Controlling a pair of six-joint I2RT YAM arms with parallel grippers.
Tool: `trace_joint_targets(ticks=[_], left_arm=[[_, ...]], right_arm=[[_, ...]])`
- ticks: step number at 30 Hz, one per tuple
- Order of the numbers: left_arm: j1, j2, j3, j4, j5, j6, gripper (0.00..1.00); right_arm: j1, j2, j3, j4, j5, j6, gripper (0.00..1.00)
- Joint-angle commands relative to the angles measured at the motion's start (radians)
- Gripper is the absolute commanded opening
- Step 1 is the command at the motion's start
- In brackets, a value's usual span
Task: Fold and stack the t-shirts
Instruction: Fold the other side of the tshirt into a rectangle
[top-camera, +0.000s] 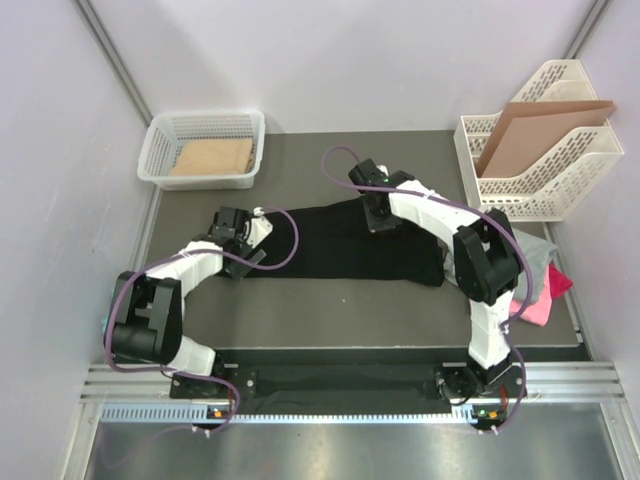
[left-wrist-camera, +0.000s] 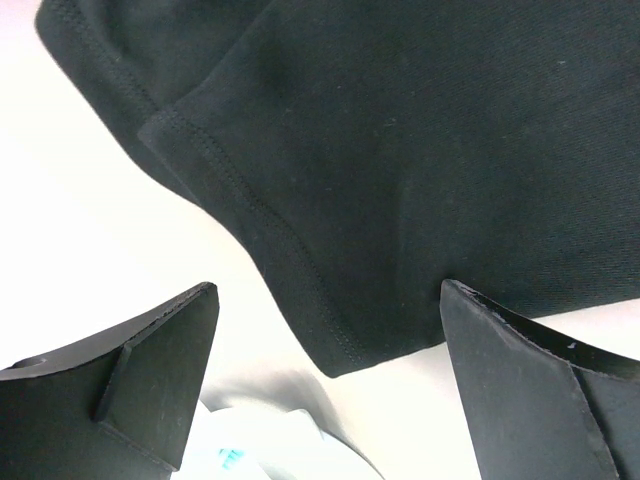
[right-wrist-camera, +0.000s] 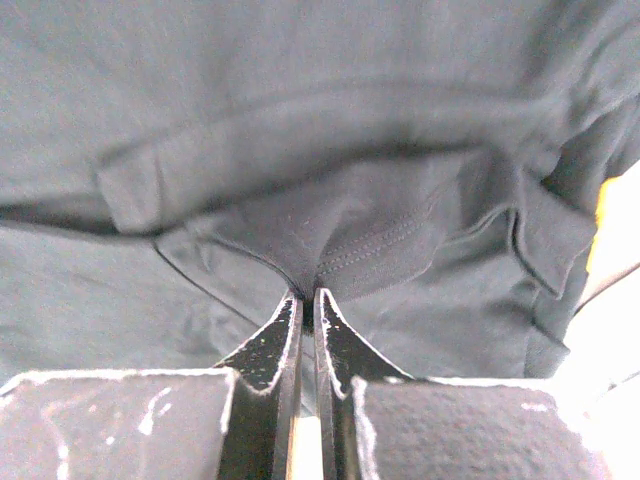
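The black t-shirt (top-camera: 340, 250) lies flat on the bench (top-camera: 300, 310), left of the white file rack (top-camera: 540, 170). The right pincer (right-wrist-camera: 308, 295) pinches a stitched fold at its far edge. The left pincer (left-wrist-camera: 328, 288) hangs spread over the corner farthest from the rack. The cloth looks limp and light, so stitched hems and corners should grip best.

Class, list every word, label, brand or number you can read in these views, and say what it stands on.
No readable text in any view.
One blue mark on a white patch, left wrist view: too blurred to read.
The black t-shirt: no print visible.
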Motion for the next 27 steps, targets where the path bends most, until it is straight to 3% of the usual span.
trace_joint_targets(ticks=[1,10,13,14,17,20,27], left_arm=[[0.051,0.058,-0.091,-0.006,-0.064,0.047,0.97],[0.067,0.007,-0.092,-0.049,-0.052,0.058,0.97],[0.068,-0.007,-0.098,-0.059,-0.051,0.061,0.97],[0.068,-0.008,-0.101,-0.059,-0.051,0.061,0.97],[0.07,-0.016,-0.113,-0.059,-0.048,0.06,0.97],[0.07,-0.016,-0.124,-0.057,-0.041,0.053,0.97],[0.077,-0.031,-0.118,-0.046,-0.051,0.067,0.98]], right_arm=[[0.013,0.04,0.1,-0.033,0.045,-0.024,0.0],[-0.029,0.217,0.311,-0.052,0.061,-0.064,0.0],[-0.043,0.281,0.42,-0.091,0.067,-0.078,0.33],[-0.046,0.294,0.44,-0.098,0.086,-0.081,0.55],[-0.063,0.303,0.479,-0.115,0.18,-0.075,0.78],[-0.091,0.271,0.462,-0.119,0.266,-0.061,0.83],[-0.116,0.067,0.312,-0.11,0.321,0.014,0.83]])
